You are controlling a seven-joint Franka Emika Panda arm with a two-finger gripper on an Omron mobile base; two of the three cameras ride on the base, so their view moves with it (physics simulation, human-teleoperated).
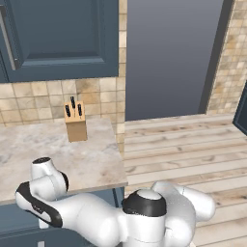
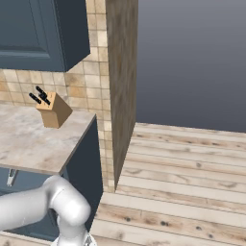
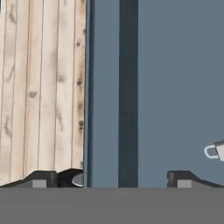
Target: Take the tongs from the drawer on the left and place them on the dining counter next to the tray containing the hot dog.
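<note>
Nearest in the left base view, white arm [image 1: 96,217] folded low and reaching left, below the near edge of a short marble worktop [image 1: 58,154]. On that worktop, toward its far right part, a wooden knife block [image 1: 75,123] with dark handles, standing close to the tiled wall. Above, a dark blue wall cabinet [image 1: 58,38]; to the right, plank floor [image 1: 193,144] running to a tall grey panel [image 1: 169,58].

From the right base view, arm elbow [image 2: 62,202] low at the near left, under the worktop [image 2: 33,139] edge. Knife block [image 2: 54,109] tilted-looking near the far right corner of the marble, beside the tiled wall end [image 2: 115,86]. Below the top, a slate-blue front with a small silver handle end [image 2: 10,178] just visible.

In the hand view, gripper [image 3: 109,179] spread wide and holding nothing, its two dark fingertips [image 3: 179,178] well apart. Between and beyond them, a slate-blue cabinet face with a dark vertical gap [image 3: 128,92]; one silver handle end [image 3: 214,151] at the right edge. Whether this face belongs to the drawer cannot be told. Tongs' whereabouts cannot be told.
</note>
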